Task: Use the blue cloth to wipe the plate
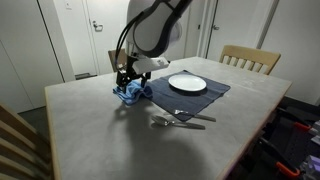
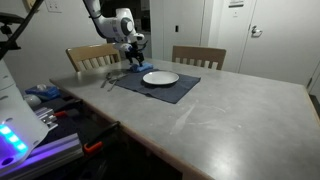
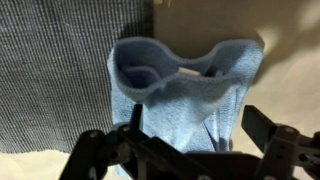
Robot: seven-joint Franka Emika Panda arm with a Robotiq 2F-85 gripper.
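Grey table [image 1: 100, 130], arm [image 1: 150, 35] angled down at the blue cloth [image 1: 132, 94], hand [image 3: 185, 152] spread wide over it, empty

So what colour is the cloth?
Light blue; the cloth shows best in the wrist view.

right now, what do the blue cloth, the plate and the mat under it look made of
Blue cloth: soft terry-like fabric, matte, fuzzy nap and folds.
Plate: likely glazed ceramic, though plastic is possible; smooth white with slight sheen.
Mat: woven textile, fine ribbed weave visible up close.
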